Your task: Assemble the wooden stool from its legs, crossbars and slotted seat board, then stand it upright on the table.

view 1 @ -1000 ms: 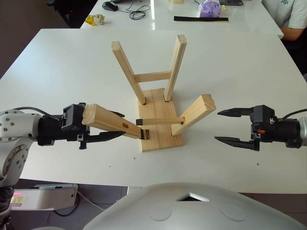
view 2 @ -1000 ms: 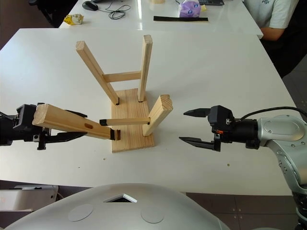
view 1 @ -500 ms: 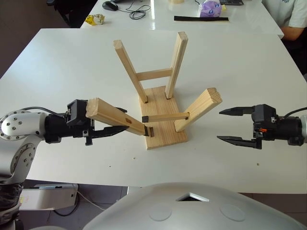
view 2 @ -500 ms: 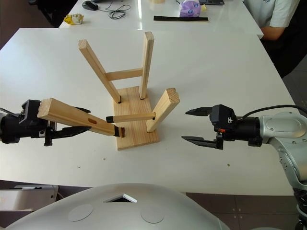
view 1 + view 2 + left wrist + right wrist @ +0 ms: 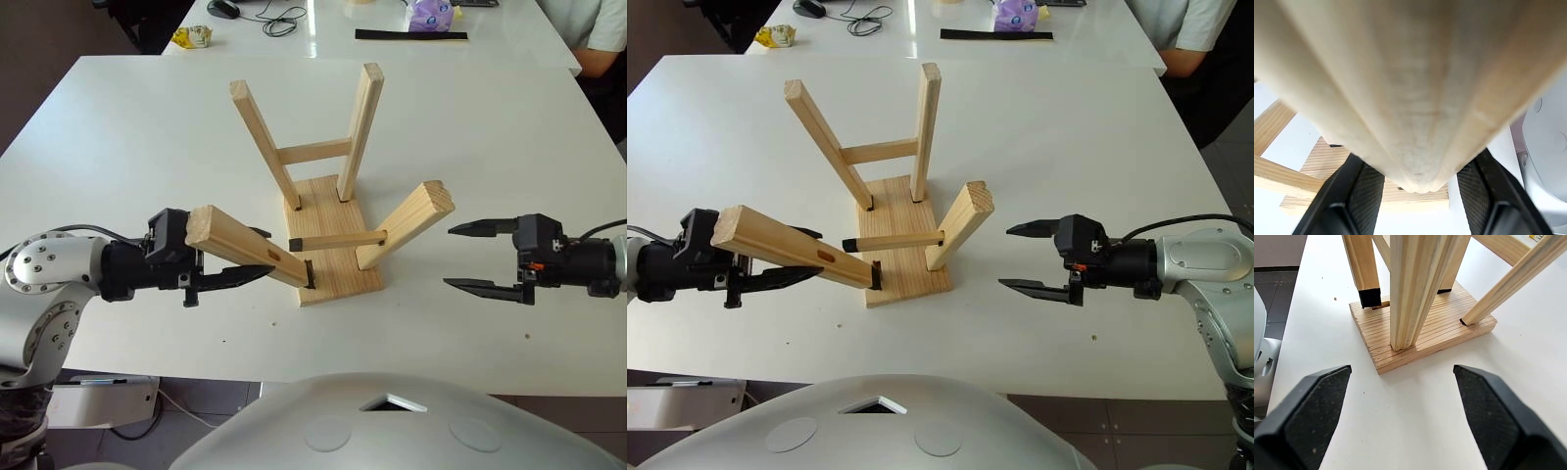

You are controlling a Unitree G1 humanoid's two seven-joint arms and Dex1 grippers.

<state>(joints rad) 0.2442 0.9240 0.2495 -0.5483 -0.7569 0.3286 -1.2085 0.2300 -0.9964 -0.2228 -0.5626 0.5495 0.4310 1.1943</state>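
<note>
The left claw [image 5: 263,251] is squeezing a pale wooden stool leg [image 5: 220,233], tipping its bottom end onto the near left corner of the flat slotted wooden seat board [image 5: 338,269]. The board is lying near the middle of the white tabletop [image 5: 118,147]. The right claw [image 5: 449,258] is hanging wide open off the board's right side, near a leaning leg [image 5: 407,223]. The wood looks hard, stiff and light, so gripping a leg around its middle should work, though the board could slide.

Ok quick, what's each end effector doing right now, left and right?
Left end effector: closed on a wooden leg.
Right end effector: open, holding nothing.
</note>
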